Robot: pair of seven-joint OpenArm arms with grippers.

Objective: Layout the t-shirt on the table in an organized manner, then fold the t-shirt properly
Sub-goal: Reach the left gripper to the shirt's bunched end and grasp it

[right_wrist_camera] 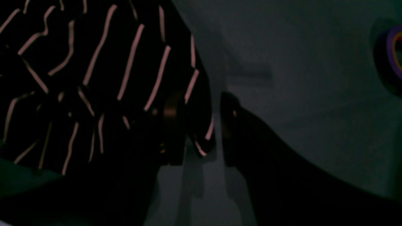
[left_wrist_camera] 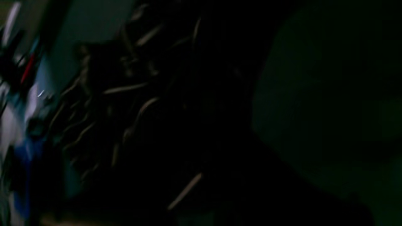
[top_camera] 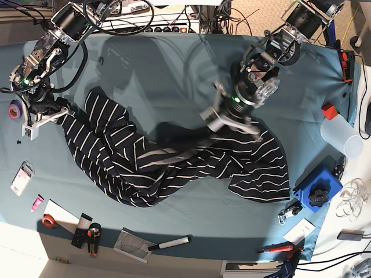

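Observation:
The dark t-shirt (top_camera: 116,156) with thin white stripes lies crumpled in a long band across the teal table (top_camera: 162,69). My right gripper (top_camera: 49,119) is at the shirt's left end. In the right wrist view its jaws (right_wrist_camera: 201,106) stand apart, with the shirt's edge (right_wrist_camera: 94,62) between them and a strip of table (right_wrist_camera: 298,62) showing beside the fabric. My left gripper (top_camera: 223,119) is blurred over the shirt's middle and seems shut on the fabric, which is blurred along with it. The left wrist view is dark and shows close striped cloth (left_wrist_camera: 132,94), with parts of the table and a few things at the left edge.
A purple tape roll (top_camera: 14,109) lies by the right gripper and also shows in the right wrist view (right_wrist_camera: 394,53). A blue box (top_camera: 316,194), a clear container (top_camera: 339,133) and a red block (top_camera: 328,110) stand at the right. Tools (top_camera: 87,234) and a white tube (top_camera: 171,243) line the front edge.

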